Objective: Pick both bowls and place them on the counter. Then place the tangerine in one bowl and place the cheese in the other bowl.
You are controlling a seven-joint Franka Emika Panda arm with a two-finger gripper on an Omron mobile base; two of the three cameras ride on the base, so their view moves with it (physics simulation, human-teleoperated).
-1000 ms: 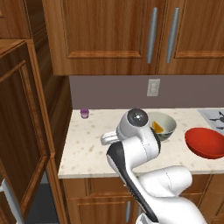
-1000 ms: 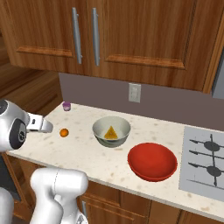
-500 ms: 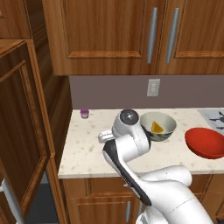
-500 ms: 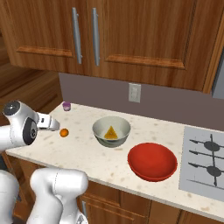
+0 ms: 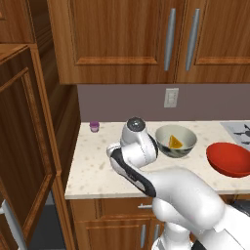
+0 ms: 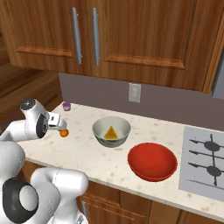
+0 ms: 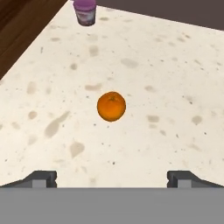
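On the table (image 6: 87,153), both bowls already stand: red bowl (image 6: 152,161) at 4 o'clock of the cream bowl (image 6: 111,131), which holds the cheese (image 6: 111,132). The arm has swung left; the tool (image 7: 111,177), spread wide and empty, now hovers over the tangerine (image 7: 111,106). Purple cup (image 7: 85,11) at 12 o'clock. Tangerine grasp likely next.

Glossy white rounded arm (image 5: 185,190) with dark joints, small dark jaws
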